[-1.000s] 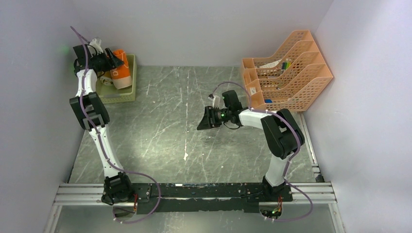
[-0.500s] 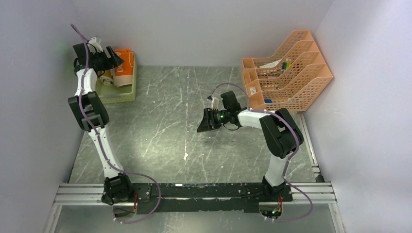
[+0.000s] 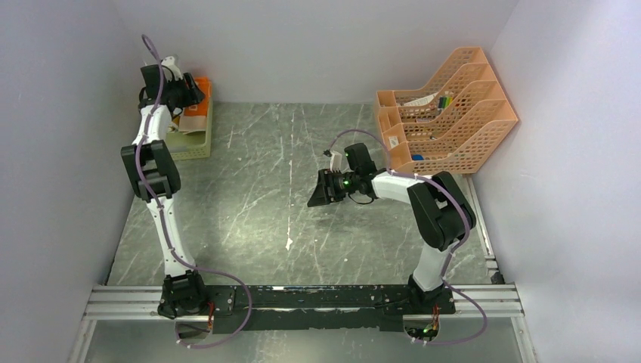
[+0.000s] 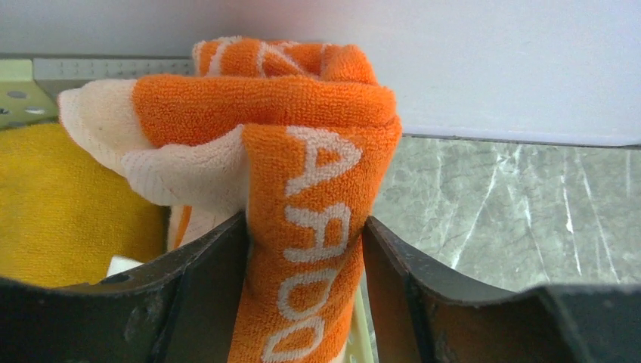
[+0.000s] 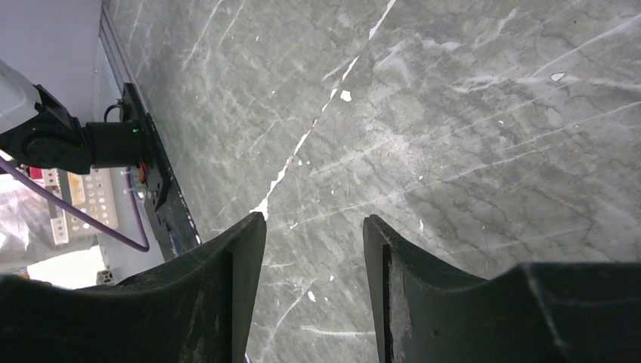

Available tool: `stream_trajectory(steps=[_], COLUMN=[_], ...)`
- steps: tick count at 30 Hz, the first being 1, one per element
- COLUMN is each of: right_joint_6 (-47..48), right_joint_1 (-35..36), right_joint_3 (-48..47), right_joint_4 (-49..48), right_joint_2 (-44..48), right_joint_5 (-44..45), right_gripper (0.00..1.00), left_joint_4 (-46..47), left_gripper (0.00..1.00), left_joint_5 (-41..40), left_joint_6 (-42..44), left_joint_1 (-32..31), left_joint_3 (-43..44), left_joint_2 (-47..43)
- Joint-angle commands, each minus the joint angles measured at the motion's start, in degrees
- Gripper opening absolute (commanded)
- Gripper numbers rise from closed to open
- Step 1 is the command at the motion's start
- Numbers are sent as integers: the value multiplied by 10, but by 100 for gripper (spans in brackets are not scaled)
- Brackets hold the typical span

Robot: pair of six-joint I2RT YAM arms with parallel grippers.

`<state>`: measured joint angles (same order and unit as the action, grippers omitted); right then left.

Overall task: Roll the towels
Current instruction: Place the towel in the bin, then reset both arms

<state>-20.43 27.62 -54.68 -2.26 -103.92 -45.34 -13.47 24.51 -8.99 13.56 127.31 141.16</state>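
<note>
Far left corner: the left gripper (image 3: 187, 92) is seen over the green basket (image 3: 193, 144), which stands against the left wall. From the wrist view, the orange towel (image 4: 302, 151) is pinched between the two fingers of the left gripper (image 4: 306, 227); both fingers are pressed against a folded band with white lettering, and the bulk of the cloth is bunched in a loose roll above the fingertips. The yellow towel (image 4: 68, 204) is noted just left of the orange one, touching it, low beside a corner of the basket (image 4: 15, 91). Mid-table: the right gripper (image 3: 317, 193) is held above the bare grey table (image 3: 287, 227), well apart from the peach file rack (image 3: 446, 113) at far right. Its fingers (image 5: 242, 257) are spread, with only marbled tabletop seen between them.
</note>
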Motion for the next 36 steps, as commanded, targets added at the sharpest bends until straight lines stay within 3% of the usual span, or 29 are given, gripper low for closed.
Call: stream_trajectory(steps=[1, 5, 10, 15, 20, 21, 22, 23, 24, 30, 36], right_joint_6=[10, 9, 18, 60, 91, 89, 85, 80, 72, 7, -22], right_joint_1=[3, 3, 3, 3, 3, 3, 1, -1, -3, -9, -9], right_joint_3=[10, 11, 2, -51, -126, -132, -135, -137, -134, -112, -70], right_joint_4=[5, 2, 7, 41, 63, 56, 45, 30, 14, -31, 3], right_joint_2=[23, 21, 29, 52, 66, 74, 82, 91, 101, 168, 250], right_joint_5=[10, 6, 7, 34, 74, 83, 88, 95, 102, 269, 457], right_gripper=[51, 51, 51, 53, 58, 62, 72, 90, 99, 100, 100], left_joint_4=[19, 13, 6, 32, 49, 50, 54, 63, 72, 117, 74], left_gripper=[65, 66, 86, 99, 100, 100, 100, 99, 100, 99, 99], left_joint_5=[-64, -82, -95, -123, -128, -127, -127, -123, -114, -61, -10], left_joint_6=[2, 8, 14, 11, 12, 10, 4, -6, -14, -60, 8], left_joint_1=[-3, -1, 0, 11, 16, 17, 17, 16, 17, 1, -60], left_joint_3=[-29, -32, -30, -54, -104, -131, -160, -192, -229, -462, -623], left_joint_2=[7, 1, -29, -126, -240, -266, -296, -326, -360, -560, -720])
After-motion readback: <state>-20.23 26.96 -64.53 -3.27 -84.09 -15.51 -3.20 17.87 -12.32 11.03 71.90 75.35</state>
